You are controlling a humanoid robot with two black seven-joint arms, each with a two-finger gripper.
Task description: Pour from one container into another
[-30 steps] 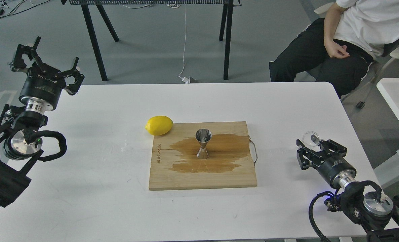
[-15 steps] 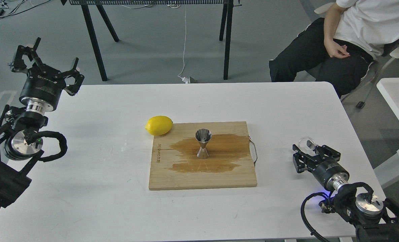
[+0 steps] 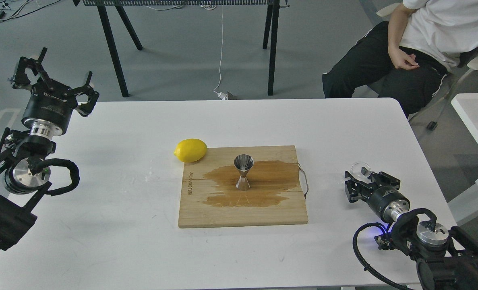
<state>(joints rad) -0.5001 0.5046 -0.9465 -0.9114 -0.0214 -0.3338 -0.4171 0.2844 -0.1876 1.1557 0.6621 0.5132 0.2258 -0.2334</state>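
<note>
The shiny steel jigger (image 3: 243, 172) stands upright in the middle of the wooden cutting board (image 3: 279, 211), on a dark wet patch. The tiny clear glass cup (image 3: 361, 168) is low over the table at the right, about a board's half-width from the board's metal handle. My right gripper (image 3: 365, 176) is shut on the cup, holding it at the fingertips. My left gripper (image 3: 53, 78) is raised at the table's far left corner, open with nothing in it.
A yellow lemon (image 3: 190, 150) lies on the board's far left corner. A seated person (image 3: 416, 52) is beyond the table's far right edge. Black table legs (image 3: 112, 48) stand behind.
My right gripper has drawn left and toward me with the glass cup in it. The left arm has barely shifted. The jigger and lemon stayed put.
</note>
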